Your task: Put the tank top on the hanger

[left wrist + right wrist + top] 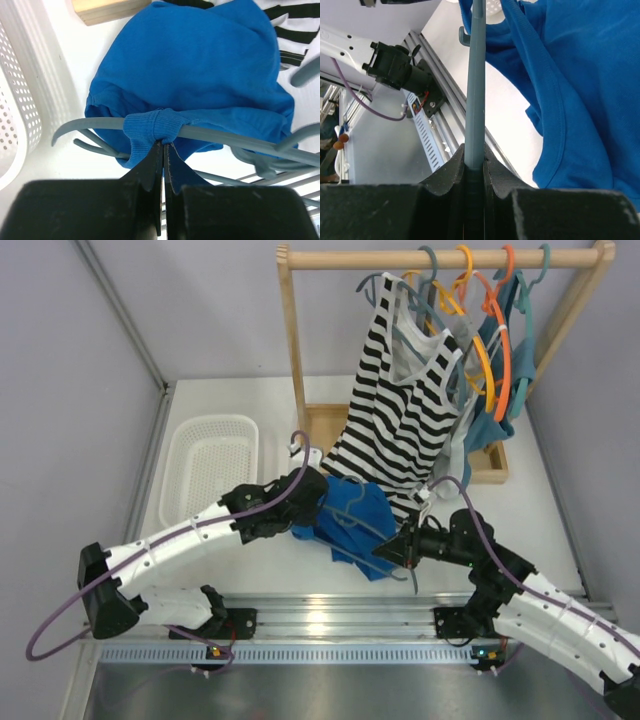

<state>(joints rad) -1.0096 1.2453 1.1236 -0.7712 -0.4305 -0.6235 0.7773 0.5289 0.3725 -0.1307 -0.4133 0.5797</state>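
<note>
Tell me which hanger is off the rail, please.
The slate-blue hanger, clamped in the right gripper, with the tank top on it. The orange hanger and the yellow hanger, among others, hang on the wooden rail.

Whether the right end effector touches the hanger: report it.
Touching. The right wrist view shows the right end effector clamped on the hanger bar.

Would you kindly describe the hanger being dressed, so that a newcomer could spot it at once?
Just in front of the wooden rack is a bright blue tank top. The grey-blue hanger passes through its strap and is clamped in the jaws of the right gripper. Unlike the other hangers, which hang on the rail, it is off the rack.
</note>
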